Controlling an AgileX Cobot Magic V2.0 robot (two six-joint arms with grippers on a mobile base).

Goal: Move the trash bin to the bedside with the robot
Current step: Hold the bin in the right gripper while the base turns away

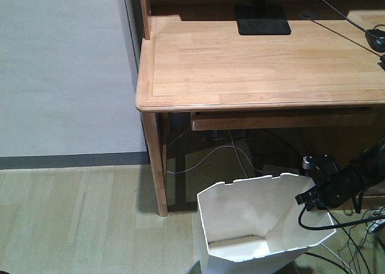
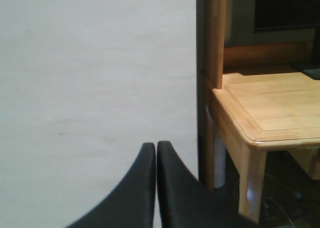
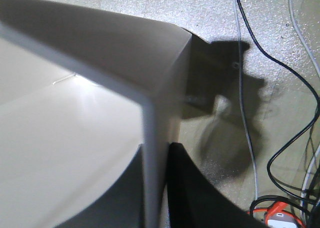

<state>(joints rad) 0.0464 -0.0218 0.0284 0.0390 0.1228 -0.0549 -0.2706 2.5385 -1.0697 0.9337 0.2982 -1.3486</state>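
The white faceted trash bin (image 1: 252, 238) stands on the floor in front of the wooden desk, at the lower middle of the front view. My right gripper (image 1: 308, 199) is shut on the trash bin's right rim, one finger inside and one outside. In the right wrist view the bin's wall (image 3: 155, 138) runs between the two black fingers of my right gripper (image 3: 156, 149). My left gripper (image 2: 156, 147) is shut with nothing in it, pointing at a pale wall. The bedside is out of view.
A light wooden desk (image 1: 258, 63) with a black pad (image 1: 262, 20) fills the upper right; its leg (image 1: 157, 165) stands left of the bin. Loose cables (image 3: 280, 138) and an orange plug (image 3: 280, 218) lie on the floor to the bin's right. A grey wall (image 1: 60, 69) is on the left.
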